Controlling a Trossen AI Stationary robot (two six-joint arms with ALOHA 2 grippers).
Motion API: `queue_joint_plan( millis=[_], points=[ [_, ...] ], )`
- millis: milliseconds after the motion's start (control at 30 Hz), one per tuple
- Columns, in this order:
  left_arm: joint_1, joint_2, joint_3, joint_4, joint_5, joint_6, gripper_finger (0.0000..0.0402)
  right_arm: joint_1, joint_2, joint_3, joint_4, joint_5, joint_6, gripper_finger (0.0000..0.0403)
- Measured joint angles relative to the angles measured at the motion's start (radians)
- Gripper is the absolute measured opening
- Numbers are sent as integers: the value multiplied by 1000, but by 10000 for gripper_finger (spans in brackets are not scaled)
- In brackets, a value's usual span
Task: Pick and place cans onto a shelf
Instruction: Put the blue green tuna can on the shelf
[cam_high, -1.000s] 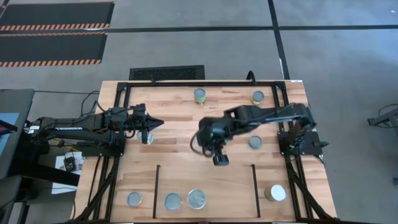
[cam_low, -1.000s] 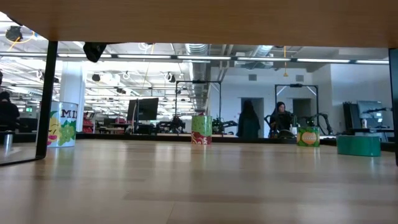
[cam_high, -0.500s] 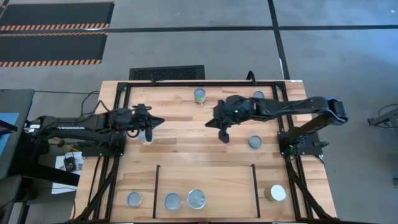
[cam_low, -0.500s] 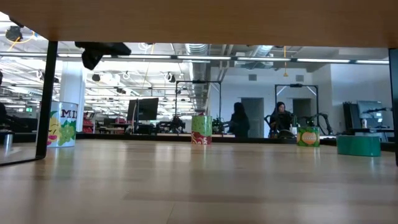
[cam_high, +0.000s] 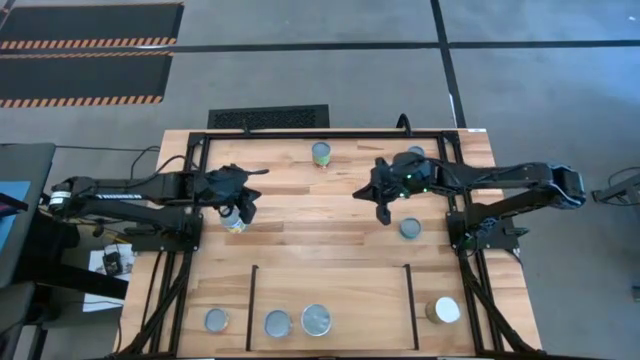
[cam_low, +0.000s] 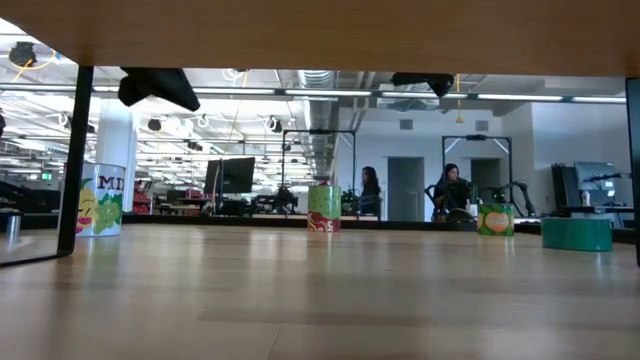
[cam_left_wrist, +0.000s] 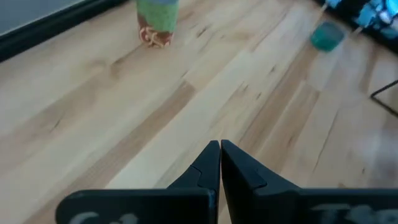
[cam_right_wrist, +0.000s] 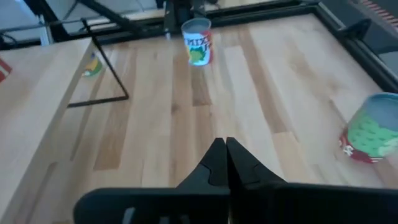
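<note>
Several cans stand upright on the wood table. On the shelf (cam_high: 330, 290), between its two black bars, are two cans (cam_high: 278, 323) (cam_high: 316, 319). One can (cam_high: 216, 320) stands outside the left bar and a white-topped can (cam_high: 443, 310) outside the right bar. Others stand at the far middle (cam_high: 321, 153), the far right (cam_high: 415, 153), the right (cam_high: 410, 229) and the left (cam_high: 232, 222). My left gripper (cam_high: 248, 208) hangs shut over the table beside the left can, holding nothing. My right gripper (cam_high: 383, 214) is shut and empty in the air, right of centre.
A black metal frame (cam_high: 330, 133) runs round the table's edges. The shelf's bars (cam_high: 250, 305) (cam_high: 408, 305) stand on the near part of the table. In the right wrist view a labelled can (cam_right_wrist: 198, 40) and a green can (cam_right_wrist: 372, 135) stand ahead. People show far off in the room (cam_low: 452, 190).
My right gripper has drawn back from just above the shelf toward the table's far right, staying shut and empty. My left gripper has tipped its fingers downward beside the left can, with little travel. No can has moved.
</note>
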Motion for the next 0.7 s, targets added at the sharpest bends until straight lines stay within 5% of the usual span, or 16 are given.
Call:
queue_joint_plan(
  millis=[333, 700],
  points=[
    [-5, 63, 86, -128, 33, -31, 0, -35, -119, -158, 185, -4, 44, 0],
    [-14, 67, 11, -39, 41, 74, 0, -32, -337, -168, -219, 59, 138, 3]
  ],
)
